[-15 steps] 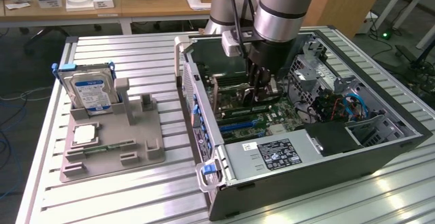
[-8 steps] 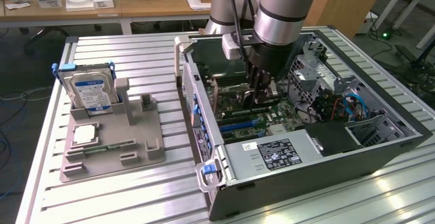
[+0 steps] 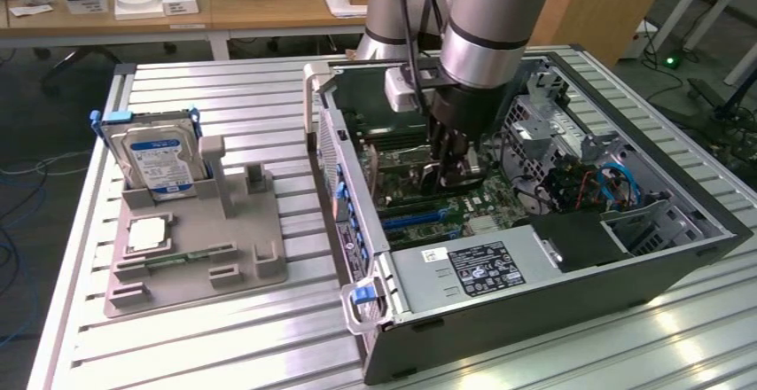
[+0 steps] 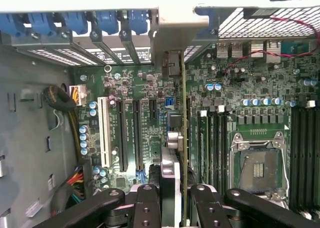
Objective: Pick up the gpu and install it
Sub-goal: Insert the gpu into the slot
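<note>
In the wrist view the gpu (image 4: 183, 133) shows edge-on as a thin green card. It runs from between my fingers to its silver end bracket (image 4: 172, 36), which sits at the case's rear slot openings. My gripper (image 4: 175, 190) is shut on the card, with one black finger (image 4: 146, 195) on each side. The card stands over the motherboard (image 4: 150, 93), beside the long black expansion slots (image 4: 121, 138). I cannot tell whether it touches a slot. In the exterior view my gripper (image 3: 456, 167) reaches down inside the open computer case (image 3: 662, 257), and the card is largely hidden behind it.
The CPU socket (image 4: 260, 168) and memory slots (image 4: 305, 153) lie on one side of the card, and a white slot (image 4: 104, 133) and cables (image 4: 75, 180) on the other. On the table stands a grey holder (image 3: 225, 275) with a hard drive (image 3: 159, 159) and a memory stick (image 3: 190, 254). The power supply (image 3: 479, 270) sits at the case's near end.
</note>
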Motion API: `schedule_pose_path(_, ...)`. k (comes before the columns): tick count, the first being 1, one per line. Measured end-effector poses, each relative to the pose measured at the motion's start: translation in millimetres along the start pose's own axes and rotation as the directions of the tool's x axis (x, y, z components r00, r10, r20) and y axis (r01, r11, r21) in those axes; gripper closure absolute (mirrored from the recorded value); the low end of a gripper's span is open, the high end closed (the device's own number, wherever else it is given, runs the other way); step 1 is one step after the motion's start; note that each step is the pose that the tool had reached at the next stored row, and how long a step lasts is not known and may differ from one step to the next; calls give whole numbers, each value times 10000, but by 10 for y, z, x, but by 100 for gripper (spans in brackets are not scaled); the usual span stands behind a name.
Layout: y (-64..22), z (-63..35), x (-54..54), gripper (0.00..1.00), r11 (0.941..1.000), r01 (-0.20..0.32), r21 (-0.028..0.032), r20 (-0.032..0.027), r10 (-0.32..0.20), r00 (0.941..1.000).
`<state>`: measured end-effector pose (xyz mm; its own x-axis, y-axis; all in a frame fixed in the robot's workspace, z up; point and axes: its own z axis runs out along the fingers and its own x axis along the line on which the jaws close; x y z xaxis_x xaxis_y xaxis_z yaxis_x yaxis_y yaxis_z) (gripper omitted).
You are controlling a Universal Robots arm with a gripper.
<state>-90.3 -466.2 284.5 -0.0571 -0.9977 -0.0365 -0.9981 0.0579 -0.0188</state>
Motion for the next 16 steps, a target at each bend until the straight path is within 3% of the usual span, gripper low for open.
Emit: schedule_pose_path(16,17,200,17,72,10000,-1,-2,0,1,10000)
